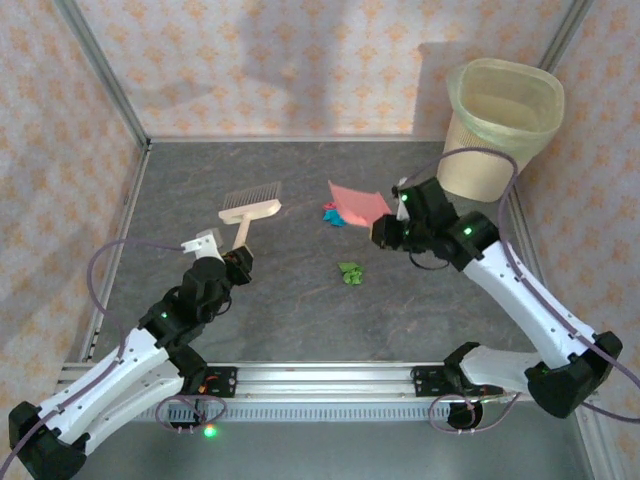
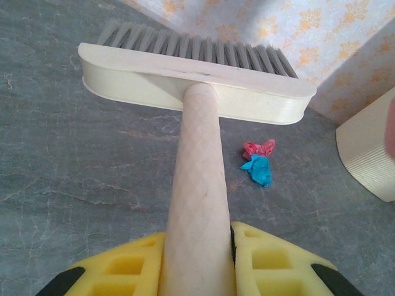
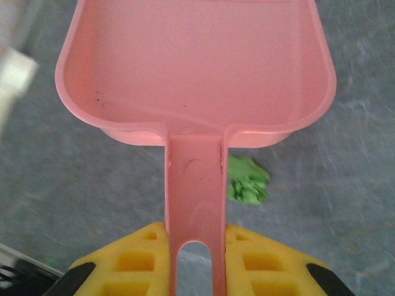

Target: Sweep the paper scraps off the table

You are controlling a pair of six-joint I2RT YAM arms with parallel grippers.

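The brush [image 2: 197, 80] is held by its handle in the left gripper [image 2: 199, 259], the yellow pads closed tight on either side of it. The pink dustpan [image 3: 197, 74] is clamped by its handle in the right gripper [image 3: 194, 246] in the same way. Both tools are thus in hand, but no scrap is seen inside the pan, whose floor looks bare apart from a few dark specks.

3 paper scraps are seen on the table [image 1: 300, 320]. A red scrap [image 2: 259, 148] and a blue scrap [image 2: 259, 171] lie touching each other, just beside the pan's left edge in the top view and to the right of the brush head. A green scrap [image 3: 248, 180] lies apart from them, nearer the arms, beside the pan's handle in the right wrist view.

The task is judged unfinished: all 3 are yet to be swept into the pan. What the bin [image 1: 500, 120] at the far right corner contains cannot be told.
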